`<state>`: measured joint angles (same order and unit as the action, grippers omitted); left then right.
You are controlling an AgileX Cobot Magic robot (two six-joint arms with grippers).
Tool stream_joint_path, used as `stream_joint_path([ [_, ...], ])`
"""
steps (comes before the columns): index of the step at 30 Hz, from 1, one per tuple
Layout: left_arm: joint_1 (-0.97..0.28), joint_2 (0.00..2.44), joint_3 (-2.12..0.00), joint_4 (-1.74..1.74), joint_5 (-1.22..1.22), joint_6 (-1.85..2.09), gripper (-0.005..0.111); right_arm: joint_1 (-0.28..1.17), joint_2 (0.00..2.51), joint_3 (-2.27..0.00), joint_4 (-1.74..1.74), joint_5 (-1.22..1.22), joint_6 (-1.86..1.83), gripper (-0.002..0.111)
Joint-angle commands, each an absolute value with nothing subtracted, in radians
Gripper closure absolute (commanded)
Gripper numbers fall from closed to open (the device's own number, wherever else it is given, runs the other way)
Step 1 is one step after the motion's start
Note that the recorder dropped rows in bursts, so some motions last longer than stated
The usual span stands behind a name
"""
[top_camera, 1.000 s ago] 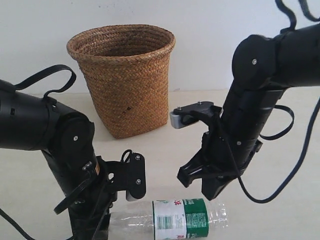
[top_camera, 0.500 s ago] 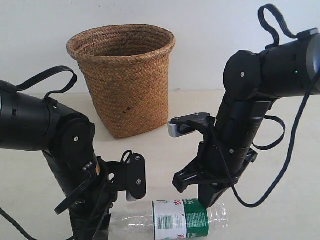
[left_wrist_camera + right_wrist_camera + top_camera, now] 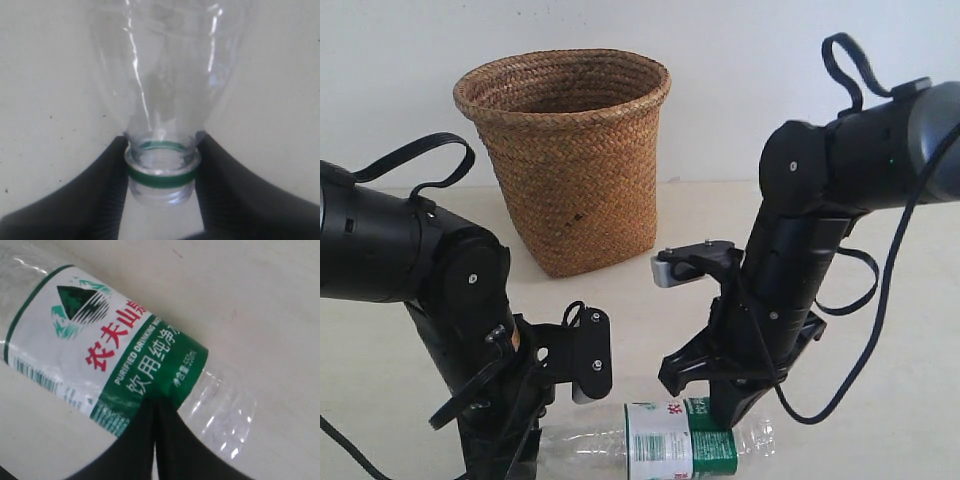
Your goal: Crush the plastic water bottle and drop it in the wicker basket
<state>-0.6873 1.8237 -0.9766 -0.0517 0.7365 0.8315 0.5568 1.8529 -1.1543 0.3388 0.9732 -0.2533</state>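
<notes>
Clear plastic water bottle (image 3: 682,441), intact, sideways

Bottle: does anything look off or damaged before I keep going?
The plastic water bottle has no cap: only a green ring on the open neck, held by the left gripper. Its body looks undented, nothing spilled.

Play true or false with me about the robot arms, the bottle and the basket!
The plastic water bottle lies on its side on the table. True.
The bottle is inside the wicker basket. False: it lies on the table, apart from the basket.
The left gripper holds the bottle's neck. True.
The right gripper is wide open. False: its jaws are shut together, at the green edge of the label.
The basket has tipped over. False: it stands upright.
</notes>
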Motion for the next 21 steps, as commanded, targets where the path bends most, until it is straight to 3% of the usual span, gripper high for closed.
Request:
stream_joint_path([
  [1,-0.685,1.824,-0.981,-0.064,0.727,0.826,0.103,0.559,1.946,-1.090,0.325,0.902,-0.271,0.108],
  [21,-0.685,1.824,-0.981,-0.064,0.723,0.826,0.103,0.559,1.965,-1.058,0.331,0.892,-0.288,0.108],
])
